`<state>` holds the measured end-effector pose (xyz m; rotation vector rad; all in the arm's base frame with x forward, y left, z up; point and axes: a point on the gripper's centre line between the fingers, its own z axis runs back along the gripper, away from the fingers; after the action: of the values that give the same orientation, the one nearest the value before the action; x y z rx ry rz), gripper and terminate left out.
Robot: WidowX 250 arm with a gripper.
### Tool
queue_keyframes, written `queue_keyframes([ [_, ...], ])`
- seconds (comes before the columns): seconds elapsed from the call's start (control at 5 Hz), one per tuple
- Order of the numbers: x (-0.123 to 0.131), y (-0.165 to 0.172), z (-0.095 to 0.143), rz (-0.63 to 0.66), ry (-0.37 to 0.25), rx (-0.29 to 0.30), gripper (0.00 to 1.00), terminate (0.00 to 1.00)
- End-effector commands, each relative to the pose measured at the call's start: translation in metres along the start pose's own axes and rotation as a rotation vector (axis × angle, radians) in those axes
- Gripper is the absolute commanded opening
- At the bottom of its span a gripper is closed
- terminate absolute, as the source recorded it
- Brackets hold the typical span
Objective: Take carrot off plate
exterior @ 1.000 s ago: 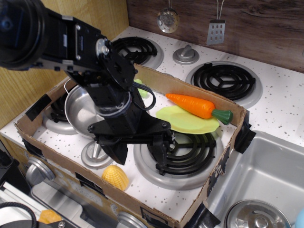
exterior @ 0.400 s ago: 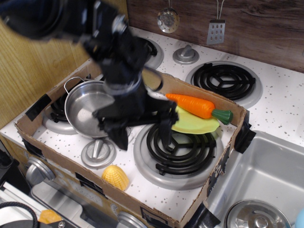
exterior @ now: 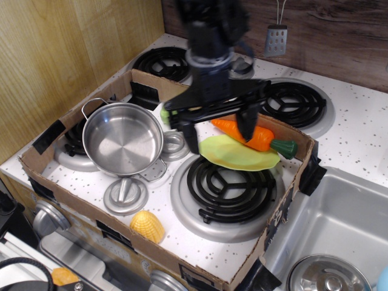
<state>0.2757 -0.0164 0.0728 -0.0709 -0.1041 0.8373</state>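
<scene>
Glossy orange plastic toy carrot [exterior: 251, 134] with dark green stub top, lying across the far side of a thin round lime-green plastic plate [exterior: 239, 155], stub end pointing toward the right edge of the stovetop

Plate resting at the far rim of the large black coil burner [exterior: 227, 193] near the front right, inside a low brown cardboard tray [exterior: 279, 221] laid over the speckled white stovetop [exterior: 357, 145]

Black two-fingered gripper [exterior: 219, 131] hanging just above carrot and plate, fingers spread wide: one finger [exterior: 190, 133] at the plate's left end, the other [exterior: 245, 123] in front of the carrot's middle; contact with the carrot impossible to tell

Shiny steel pot [exterior: 123, 139] with loop handles toward the left edge, well apart from the plate

Yellow corn piece [exterior: 147, 226] near the front edge, by the tray wall

Small light-green piece [exterior: 165, 115] peeking out beside the left finger, mostly hidden
</scene>
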Motion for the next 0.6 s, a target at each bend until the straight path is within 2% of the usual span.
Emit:
queue_keyframes([
  [0.0,0.030,-0.034,-0.013,0.338,-0.074,-0.159,1.00,0.00],
  [0.2,0.031,-0.034,-0.031,0.362,-0.067,-0.196,1.00,0.00],
  [0.4,0.031,-0.036,-0.035,0.406,-0.065,-0.144,1.00,0.00],
])
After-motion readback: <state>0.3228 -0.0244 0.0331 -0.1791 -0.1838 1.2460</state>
